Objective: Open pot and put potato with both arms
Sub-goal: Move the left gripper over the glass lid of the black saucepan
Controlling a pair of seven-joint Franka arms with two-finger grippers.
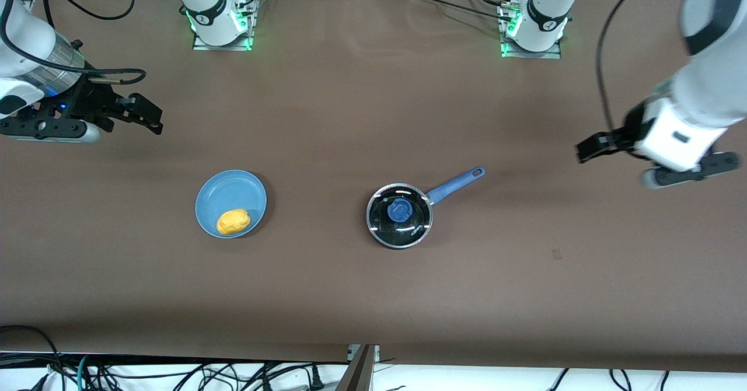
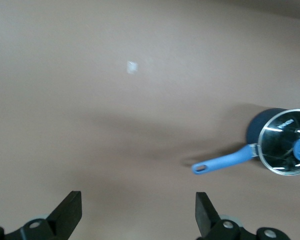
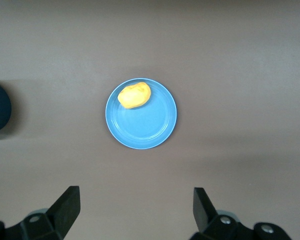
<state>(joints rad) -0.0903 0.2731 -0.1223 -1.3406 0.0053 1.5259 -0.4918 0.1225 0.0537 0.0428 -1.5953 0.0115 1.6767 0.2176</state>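
Over the bare brown table (image 1: pixel 350 99) at the left arm's end hangs the left gripper (image 1: pixel 589 146), fingers (image 2: pixel 70 210) wide apart, nothing held. Toward the middle of the table from there sits the pot (image 1: pixel 400 215), small, round and black, lid (image 1: pixel 400 213) on, blue knob (image 1: pixel 400 210) right in the middle of the glass. Sticking out from the pot toward the left arm's end, and a little away from the front camera, lies the long blue handle (image 1: pixel 455 184), so the handle's tip is the nearest part to this gripper. Well apart for now, though. Seen from the left wrist, the handle (image 2: pixel 225 162) lies flat with its holed end closest and the lid (image 2: pixel 287 142) past it. Probably the arm for the lid, being nearer the pot. Over the table at the right arm's end hangs the right gripper (image 1: pixel 140 114), fingers (image 3: pixel 67 207) wide apart too, empty. Out from it toward the middle of the table, and nearer the front camera, rests a light blue plate (image 1: pixel 216 189). On the plate, close to the rim on the front camera's side, lies the potato (image 1: pixel 233 221), a small yellow lump (image 3: pixel 134 95). Probably the arm for the potato, being closer to the plate. Plate and pot well apart, side by side. Lid first, potato after, most likely.
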